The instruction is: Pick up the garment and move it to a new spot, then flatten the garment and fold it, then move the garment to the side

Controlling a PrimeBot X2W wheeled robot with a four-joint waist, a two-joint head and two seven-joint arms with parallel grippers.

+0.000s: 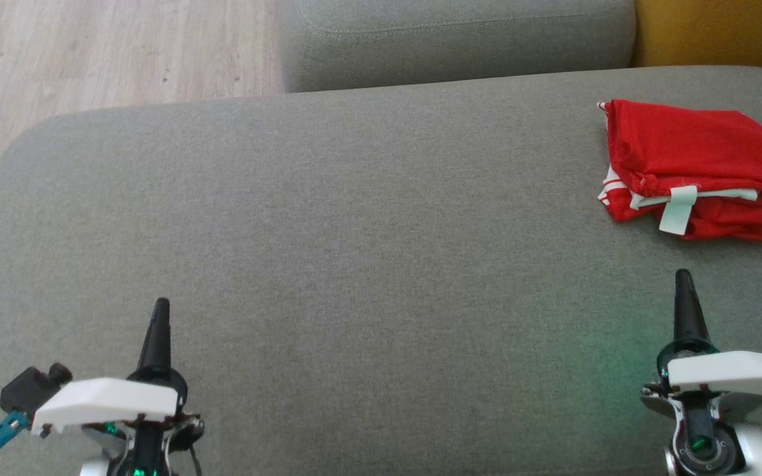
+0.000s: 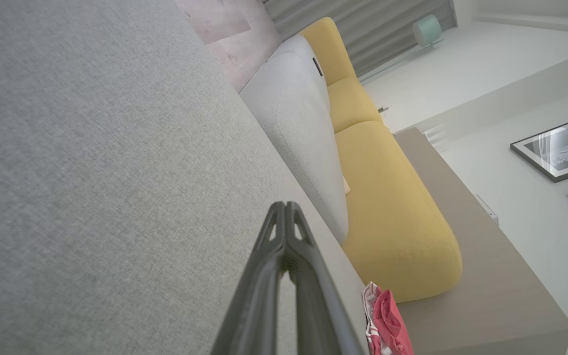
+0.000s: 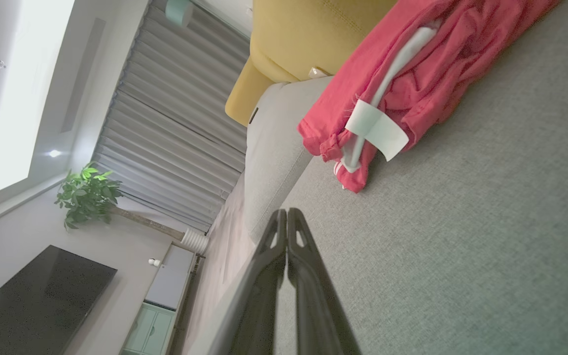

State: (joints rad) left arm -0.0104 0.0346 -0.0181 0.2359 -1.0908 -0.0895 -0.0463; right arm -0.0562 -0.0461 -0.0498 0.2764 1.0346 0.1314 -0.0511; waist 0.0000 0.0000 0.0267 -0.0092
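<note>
One red garment (image 1: 692,158), soft and crumpled, is lying folded in a rough rectangle at the far right corner of the sofa (image 1: 354,231). Its long axis is running along the far edge, and its white label (image 1: 677,210) is pointing nearward. The left claw (image 1: 160,305) and right claw (image 1: 682,274) are hovering over grey weave, both pinched narrow and holding nothing.

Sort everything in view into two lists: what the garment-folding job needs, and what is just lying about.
Job: folded red garment with white trim; wide grey fabric seat under it; left gripper and right gripper, fingers shut, both empty.
Just there: yellow sofa cushions; potted green plant; dark flat television; black-framed pictures.
</note>
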